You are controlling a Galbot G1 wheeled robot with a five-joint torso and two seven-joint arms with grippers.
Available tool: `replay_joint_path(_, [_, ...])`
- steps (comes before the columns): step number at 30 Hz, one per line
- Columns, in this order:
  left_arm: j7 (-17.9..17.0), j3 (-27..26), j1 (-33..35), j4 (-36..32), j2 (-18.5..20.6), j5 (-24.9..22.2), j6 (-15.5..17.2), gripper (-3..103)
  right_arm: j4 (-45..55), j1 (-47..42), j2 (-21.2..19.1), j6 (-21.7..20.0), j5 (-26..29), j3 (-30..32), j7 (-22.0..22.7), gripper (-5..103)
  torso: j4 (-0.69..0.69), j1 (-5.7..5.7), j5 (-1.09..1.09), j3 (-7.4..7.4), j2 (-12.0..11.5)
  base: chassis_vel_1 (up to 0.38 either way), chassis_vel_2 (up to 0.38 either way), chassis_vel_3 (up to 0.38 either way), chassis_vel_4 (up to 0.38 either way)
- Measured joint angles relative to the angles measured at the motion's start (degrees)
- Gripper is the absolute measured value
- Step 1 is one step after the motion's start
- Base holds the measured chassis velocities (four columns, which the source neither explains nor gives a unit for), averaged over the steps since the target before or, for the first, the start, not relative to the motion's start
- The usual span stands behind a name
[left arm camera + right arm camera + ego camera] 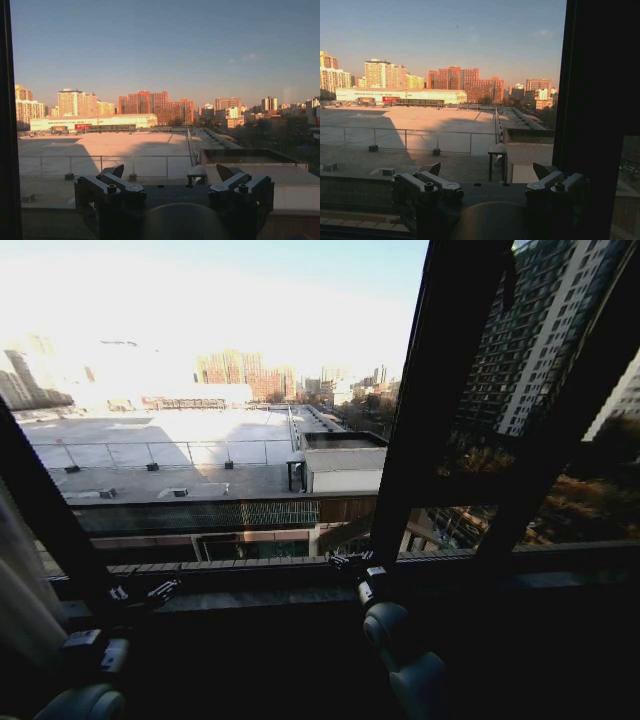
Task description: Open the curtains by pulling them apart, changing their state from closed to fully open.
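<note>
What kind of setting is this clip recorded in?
Most likely an upper-floor room in a city building, at a large window. Dark window frame bars cross the glass, a flat rooftop and high-rises lie below, and a sheer curtain hangs at the left edge.

A dark window sill (300,595) runs below the glass, bare.

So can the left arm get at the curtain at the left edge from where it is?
Probably yes. The left end effector sits open by the sill, and the curtain hangs just to its left, with nothing between except the dark frame bar.
</note>
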Motion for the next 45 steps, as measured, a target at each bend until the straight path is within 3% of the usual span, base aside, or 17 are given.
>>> replay_joint_path(11, [0.1,1.8,0.9,-2.2,-0.9,1.5,-0.2,100,1.0,-0.8,0.1,0.0,0.0,0.3,0.0,100,-0.01,0.03,0.00,0.01,0.0,-0.111,-0.370,0.107,0.368])
replay_joint_path(45, [0.2,2.5,-0.2,-0.6,-0.4,1.6,-0.5,100,-1.0,0.0,-0.3,0.1,0.0,1.9,-0.7,100,0.00,0.03,0.01,0.01,0.0,-0.095,-0.402,0.099,0.403])
